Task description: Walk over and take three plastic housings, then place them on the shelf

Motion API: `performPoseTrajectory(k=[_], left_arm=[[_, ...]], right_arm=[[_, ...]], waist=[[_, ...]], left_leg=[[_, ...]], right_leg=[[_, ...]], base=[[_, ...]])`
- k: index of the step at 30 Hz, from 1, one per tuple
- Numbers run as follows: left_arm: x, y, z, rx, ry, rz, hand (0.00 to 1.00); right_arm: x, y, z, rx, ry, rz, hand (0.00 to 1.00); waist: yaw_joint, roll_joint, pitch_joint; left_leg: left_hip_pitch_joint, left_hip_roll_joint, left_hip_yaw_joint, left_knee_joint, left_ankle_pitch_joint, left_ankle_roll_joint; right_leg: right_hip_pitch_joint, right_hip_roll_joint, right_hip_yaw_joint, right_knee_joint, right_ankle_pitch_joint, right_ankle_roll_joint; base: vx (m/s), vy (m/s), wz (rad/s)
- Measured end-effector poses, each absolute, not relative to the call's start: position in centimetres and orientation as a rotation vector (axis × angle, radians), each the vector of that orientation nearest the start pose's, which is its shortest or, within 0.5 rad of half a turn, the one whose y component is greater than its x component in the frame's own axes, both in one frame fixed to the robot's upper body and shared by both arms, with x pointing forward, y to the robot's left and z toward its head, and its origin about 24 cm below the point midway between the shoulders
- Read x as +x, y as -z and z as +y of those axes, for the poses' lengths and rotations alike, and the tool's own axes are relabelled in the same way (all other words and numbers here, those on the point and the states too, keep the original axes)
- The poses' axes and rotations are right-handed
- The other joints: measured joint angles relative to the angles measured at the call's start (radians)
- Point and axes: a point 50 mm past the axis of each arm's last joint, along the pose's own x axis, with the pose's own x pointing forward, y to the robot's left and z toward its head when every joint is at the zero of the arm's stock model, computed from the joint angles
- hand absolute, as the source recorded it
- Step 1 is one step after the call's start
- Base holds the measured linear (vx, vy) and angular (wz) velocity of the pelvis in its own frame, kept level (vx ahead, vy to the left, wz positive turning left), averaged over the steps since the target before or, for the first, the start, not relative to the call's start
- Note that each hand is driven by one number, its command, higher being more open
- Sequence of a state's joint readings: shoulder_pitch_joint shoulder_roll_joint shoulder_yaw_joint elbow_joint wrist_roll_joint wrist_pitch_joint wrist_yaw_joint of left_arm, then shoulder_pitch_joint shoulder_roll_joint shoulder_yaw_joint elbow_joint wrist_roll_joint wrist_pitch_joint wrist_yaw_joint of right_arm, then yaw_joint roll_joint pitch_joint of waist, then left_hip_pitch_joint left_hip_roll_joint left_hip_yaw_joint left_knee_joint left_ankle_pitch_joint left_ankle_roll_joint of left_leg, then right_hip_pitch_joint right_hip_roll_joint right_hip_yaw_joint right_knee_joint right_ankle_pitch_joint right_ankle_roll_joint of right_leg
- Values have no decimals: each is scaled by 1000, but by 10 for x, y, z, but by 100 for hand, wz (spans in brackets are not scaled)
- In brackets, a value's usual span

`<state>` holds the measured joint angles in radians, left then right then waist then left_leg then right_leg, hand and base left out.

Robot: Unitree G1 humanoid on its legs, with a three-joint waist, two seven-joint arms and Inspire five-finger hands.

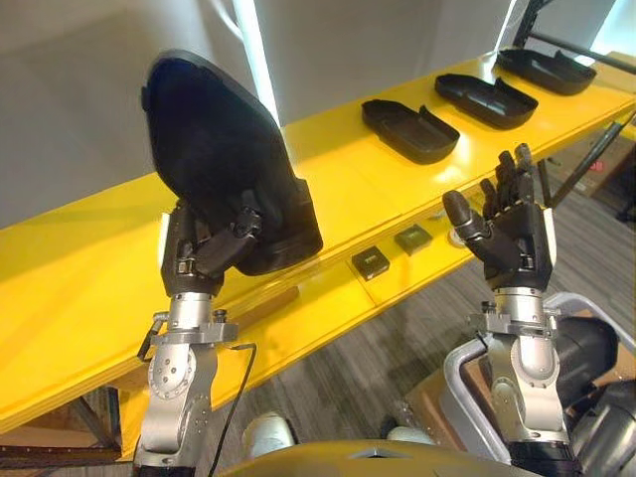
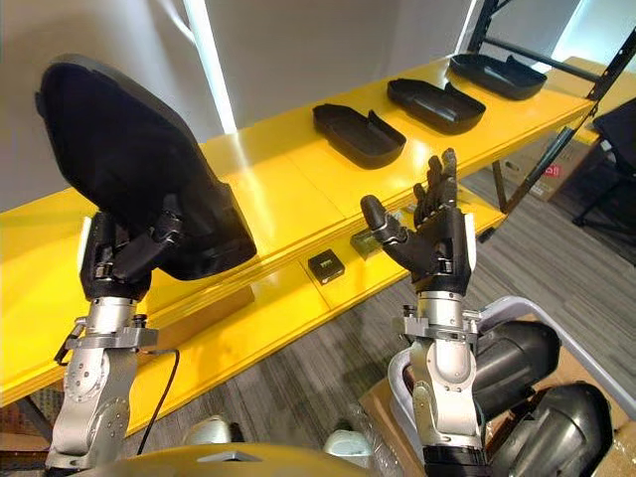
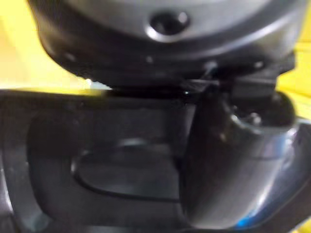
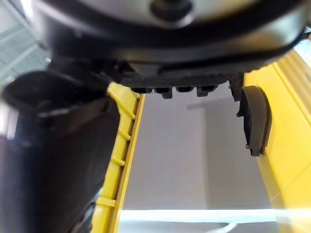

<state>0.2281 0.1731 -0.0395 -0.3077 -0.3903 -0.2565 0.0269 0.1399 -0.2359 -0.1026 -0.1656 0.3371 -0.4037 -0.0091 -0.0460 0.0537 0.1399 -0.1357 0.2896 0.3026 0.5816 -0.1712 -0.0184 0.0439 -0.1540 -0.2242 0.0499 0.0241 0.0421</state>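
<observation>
Left hand (image 1: 204,253) grips a black plastic housing (image 1: 219,149) raised at the yellow shelf (image 1: 338,189); right hand (image 1: 512,234) is empty, fingers straight.

On the left, the left hand's fingers and thumb curl round the lower edge of the black plastic housing, which stands nearly upright with its broad end up, over the shelf's left stretch; whether its bottom edge touches the board cannot be told. Further right, three more lie hollow side up in a row on the shelf, apart from one another: the first housing (image 1: 409,129), the middle housing (image 1: 487,99) and the far housing (image 1: 547,70). On the shelf's lower front ledge, two small black blocks (image 1: 370,263) sit side by side, between the hands. The right hand is upright before the shelf edge, touching nothing. Below it stands a grey bin (image 2: 397,383) with dark rounded parts (image 2: 517,363) inside.
</observation>
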Motion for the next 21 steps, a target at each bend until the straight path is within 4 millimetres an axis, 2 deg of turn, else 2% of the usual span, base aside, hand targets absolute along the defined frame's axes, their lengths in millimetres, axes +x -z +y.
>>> performPoseTrajectory(k=[2, 3, 4, 5, 6, 8, 10, 14, 18, 21], left_arm=[[205, -81, 177, -238, -1, -297, 0], [205, -79, 173, -245, 21, -285, 0], [208, -80, 168, -244, 61, -292, 0], [209, -82, 167, -242, 72, -299, 0], [211, -85, 168, -226, 87, -308, 0], [210, -83, 175, -195, 78, -296, 0], [209, -83, 182, -167, 77, -282, 0], [209, -85, 182, -205, 87, -291, 0], [211, -87, 163, -216, 192, -293, 0], [223, -101, 145, -225, 276, -348, 0]], right_arm=[[213, -99, -228, 59, 149, -463, 100], [212, -100, -234, 57, 187, -471, 100], [208, -101, -240, 56, 241, -485, 100], [207, -101, -241, 58, 260, -490, 100], [207, -99, -239, 61, 286, -487, 100], [208, -95, -230, 80, 280, -474, 100], [208, -91, -220, 72, 265, -461, 100], [208, -91, -219, 15, 297, -458, 100], [201, -87, -229, 7, 367, -432, 100], [196, -83, -239, 26, 409, -413, 100]], waist=[[-19, 9, -1], [-30, 22, -8], [-44, 32, -15], [-44, 29, -15], [-39, 4, -11], [-25, -26, -18], [-11, -49, -33], [-14, -47, -40], [-41, -28, -52], [-70, -26, -54]], left_leg=[[32, 25, 28, -102, 63, -13], [65, 36, 85, -182, 140, -7], [103, -7, 108, -281, 122, -76], [115, -26, 108, -321, 111, -92], [131, -70, 107, -377, 107, -101], [142, -110, 110, -399, 113, -91], [156, -140, 107, -420, 113, -83], [139, -138, 110, -427, 101, -88], [125, -102, 126, -426, 118, -105], [133, -80, 139, -430, 127, -117]], right_leg=[[2, -27, -25, 0, 6, 11], [5, -46, -52, 1, 10, 34], [10, -76, -86, 8, 13, 70], [8, -92, -103, 12, 17, 76], [8, -127, -117, 15, 25, 89], [13, -162, -147, 15, 40, 112], [34, -185, -187, 15, 43, 115], [25, -178, -194, 8, 36, 112], [4, -142, -183, -5, 43, 120], [-6, -120, -164, -5, 45, 117]], base=[[80, 246, 32], [106, 418, 76], [79, 394, 78], [45, 410, 79], [9, 314, 41], [-6, 264, 18], [-2, 149, 18], [-15, 11, 5], [23, -55, -13], [57, -47, -20]])
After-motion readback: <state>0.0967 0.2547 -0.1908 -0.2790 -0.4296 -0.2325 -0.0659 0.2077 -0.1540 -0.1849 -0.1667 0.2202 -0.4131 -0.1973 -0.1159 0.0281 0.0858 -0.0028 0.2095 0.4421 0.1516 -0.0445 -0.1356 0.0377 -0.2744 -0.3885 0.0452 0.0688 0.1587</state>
